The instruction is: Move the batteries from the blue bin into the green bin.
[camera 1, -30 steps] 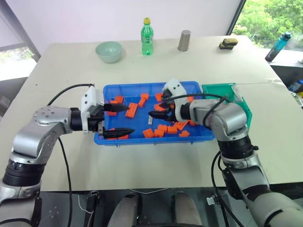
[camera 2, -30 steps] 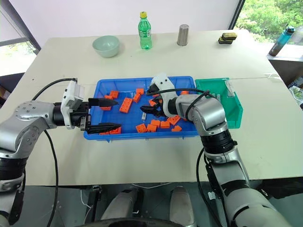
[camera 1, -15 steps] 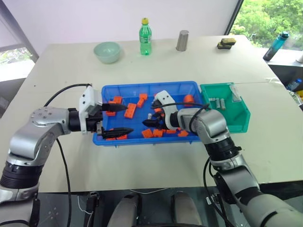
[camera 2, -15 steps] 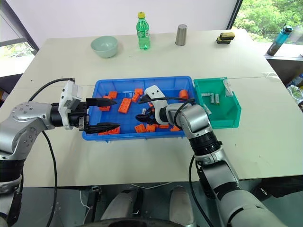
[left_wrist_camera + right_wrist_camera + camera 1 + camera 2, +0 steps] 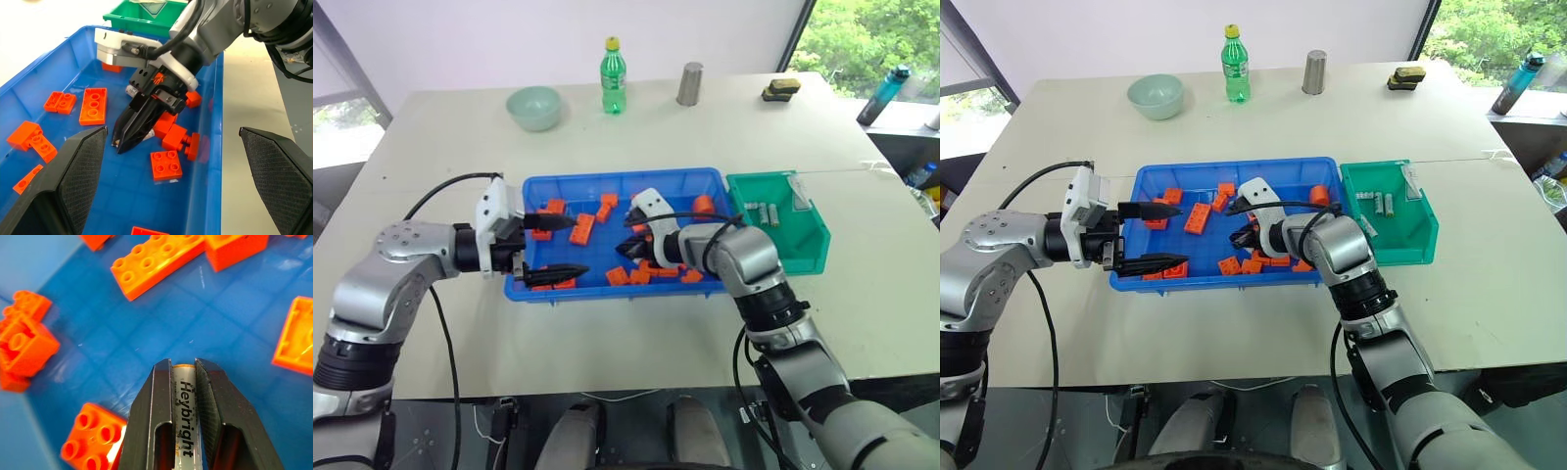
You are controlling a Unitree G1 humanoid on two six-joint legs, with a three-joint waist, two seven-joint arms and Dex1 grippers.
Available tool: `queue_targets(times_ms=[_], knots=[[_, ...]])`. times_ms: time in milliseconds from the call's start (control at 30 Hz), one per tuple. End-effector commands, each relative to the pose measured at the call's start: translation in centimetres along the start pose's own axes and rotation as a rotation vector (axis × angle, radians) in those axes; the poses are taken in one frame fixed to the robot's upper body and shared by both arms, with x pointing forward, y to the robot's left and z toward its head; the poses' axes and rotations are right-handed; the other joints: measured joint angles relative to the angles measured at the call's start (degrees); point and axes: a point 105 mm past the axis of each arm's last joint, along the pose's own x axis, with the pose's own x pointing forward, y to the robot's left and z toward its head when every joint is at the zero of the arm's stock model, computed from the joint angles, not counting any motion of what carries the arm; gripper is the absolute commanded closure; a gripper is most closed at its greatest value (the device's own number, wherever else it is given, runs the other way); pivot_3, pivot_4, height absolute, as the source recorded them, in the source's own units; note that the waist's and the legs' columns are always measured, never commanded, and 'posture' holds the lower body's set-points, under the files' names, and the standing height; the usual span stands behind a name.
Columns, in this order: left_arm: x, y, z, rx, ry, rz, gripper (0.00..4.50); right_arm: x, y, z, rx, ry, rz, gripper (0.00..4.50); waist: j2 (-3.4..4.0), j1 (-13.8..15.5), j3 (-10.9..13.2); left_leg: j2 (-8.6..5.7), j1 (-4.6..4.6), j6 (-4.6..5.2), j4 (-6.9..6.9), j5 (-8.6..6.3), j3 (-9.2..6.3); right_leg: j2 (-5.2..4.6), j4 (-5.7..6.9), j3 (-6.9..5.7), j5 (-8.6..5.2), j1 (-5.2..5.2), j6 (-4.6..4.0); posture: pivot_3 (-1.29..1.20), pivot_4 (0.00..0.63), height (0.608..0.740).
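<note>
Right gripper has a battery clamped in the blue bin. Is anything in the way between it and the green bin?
Nothing tall: the battery in the right gripper must clear orange bricks, then the blue bin wall and the adjoining green bin wall.

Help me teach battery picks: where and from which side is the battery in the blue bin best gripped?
Grip the battery across its slim round body, fingers on its two long sides, coming from above. The right tool already clamps it this way over the blue bin, clear of the orange bricks.
</note>
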Motion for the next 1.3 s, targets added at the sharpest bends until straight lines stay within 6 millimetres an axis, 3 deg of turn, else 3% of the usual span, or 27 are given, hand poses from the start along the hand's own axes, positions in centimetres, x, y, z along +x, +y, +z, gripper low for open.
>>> queue_targets(times_ms=[33,133,300,400,467,567,667,867,1033,1167,1300], knots=[[0.0,0.1,0.9,0.039,-0.019,-0.003,0.0,-3.3,0.9,5.0,-0.037,-0.151,0.046,4.1,0.01,0.03,0.0,0.0,0.0,0.0,0.0,0.0,0.0,0.0,0.0,0.0,0.0,0.0,0.0,0.0,0.15,0.727],[0.4,0.0,0.8,0.036,-0.026,-0.017,0.0,-6.4,-0.7,7.6,-0.012,-0.235,0.001,4.1,0.01,0.18,0.0,-0.02,0.0,0.0,0.0,0.0,0.0,-0.02,-0.01,0.0,0.0,0.01,0.0,0.0,0.15,0.727],[0.9,0.2,0.9,0.036,-0.038,-0.035,0.0,-12.0,-4.0,9.9,-0.058,-0.307,-0.137,4.1,0.0,0.3,0.0,-0.05,0.0,0.01,0.0,-0.01,0.01,-0.04,-0.03,-0.01,0.0,0.05,0.0,0.0,0.15,0.727],[1.3,0.3,1.0,0.037,-0.049,-0.043,0.0,-16.0,-7.6,9.1,-0.06,-0.303,-0.298,4.1,0.0,0.3,0.01,-0.06,-0.01,0.01,-0.02,-0.01,0.04,-0.06,-0.03,-0.01,0.0,0.02,0.0,0.0,0.15,0.727],[1.4,0.4,1.1,0.037,-0.056,-0.044,0.0,-17.4,-8.9,8.2,-0.049,-0.29,-0.355,4.1,0.0,0.31,0.01,-0.07,-0.02,0.02,-0.02,-0.01,0.05,-0.07,-0.04,-0.01,0.0,0.04,0.0,0.0,0.15,0.727],[1.7,0.4,1.2,0.037,-0.067,-0.048,0.0,-19.0,-11.1,5.1,-0.014,-0.233,-0.457,4.1,-0.01,0.14,0.0,-0.04,-0.02,0.03,-0.02,-0.02,0.09,-0.05,-0.04,-0.01,0.0,0.03,0.0,0.0,0.15,0.727],[1.9,0.3,1.2,0.035,-0.072,-0.057,0.0,-19.1,-11.9,3.3,-0.01,-0.222,-0.503,4.1,-0.01,0.05,0.0,0.0,-0.02,0.04,-0.04,-0.02,0.17,-0.04,-0.04,0.0,0.0,0.02,0.0,0.0,0.15,0.727],[2.1,0.4,1.5,0.04,-0.074,-0.065,0.0,-17.6,-11.3,3.8,-0.116,-0.207,-0.499,1.75,0.04,0.1,0.03,0.06,-0.01,0.04,-0.01,-0.02,0.31,-0.02,-0.04,0.05,0.0,-0.02,0.0,0.0,0.15,0.727],[2.1,0.3,1.6,0.044,-0.073,-0.07,0.0,-15.3,-8.6,5.6,-0.274,-0.215,-0.368,1.75,0.04,0.19,0.03,0.03,-0.02,0.04,0.02,-0.02,0.27,-0.04,-0.08,0.04,0.0,0.01,0.0,0.0,0.15,0.727],[2.0,0.3,1.4,0.041,-0.068,-0.066,0.0,-12.6,-6.6,5.5,-0.346,-0.176,-0.206,1.75,0.03,0.11,0.03,0.04,-0.02,0.04,0.01,-0.02,0.25,-0.02,-0.13,0.04,0.0,0.01,0.0,0.0,0.15,0.727],[1.8,0.2,1.3,0.042,-0.064,-0.059,0.0,-10.0,-5.9,4.1,-0.429,-0.078,-0.116,0.46,0.03,0.19,0.03,0.04,-0.02,0.04,0.01,-0.02,0.24,-0.02,-0.13,0.03,0.0,0.02,0.0,0.0,0.15,0.727]])
